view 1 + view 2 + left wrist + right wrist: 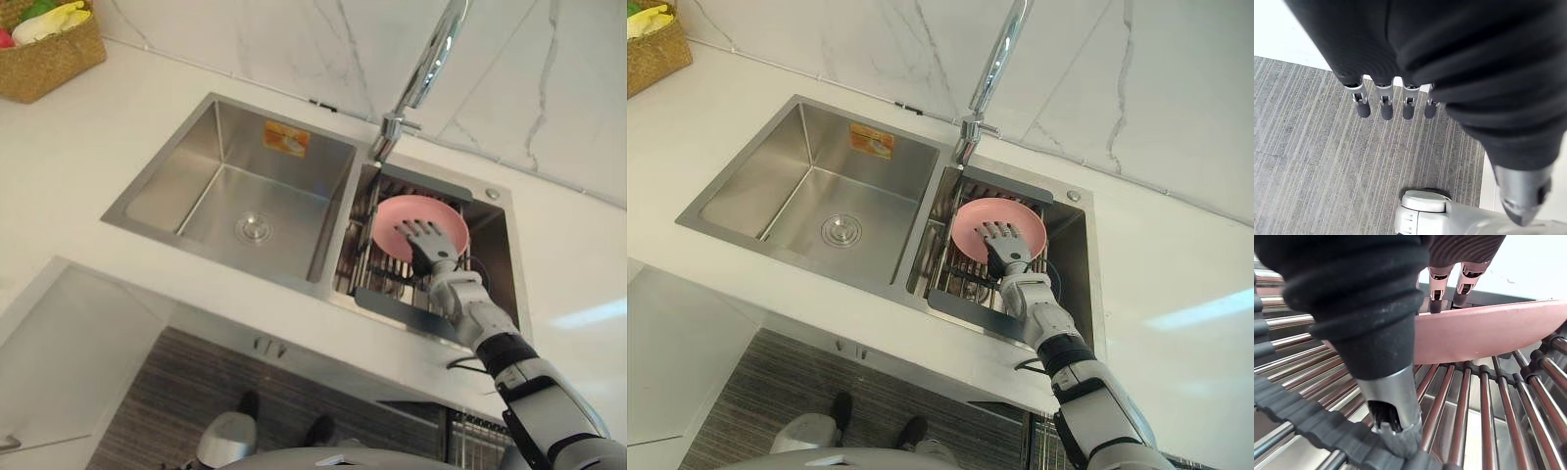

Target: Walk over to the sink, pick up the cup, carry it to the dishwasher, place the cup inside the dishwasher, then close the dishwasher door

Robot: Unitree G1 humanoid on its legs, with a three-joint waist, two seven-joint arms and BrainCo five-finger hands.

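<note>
In the sink's (186, 166) right basin, the right hand (428, 238) lies over a pink dish (394, 220) on the wire rack (1484, 406).
I can spot no cup from here. What sits on the rack, under the faucet (431, 59), is a shallow pink dish. The right hand is spread open, fingers (1436, 298) straight across the dish's rim and thumb (1393, 401) down among the rack bars, nothing clamped yet. The grasp looks like the step in hand. It would do well to slip the thumb under the near edge, pinch the rim firmly, then lift straight up, clear of bars and spout. The left hand (1386, 110) hangs loose and empty above the floor (1312, 161).
</note>
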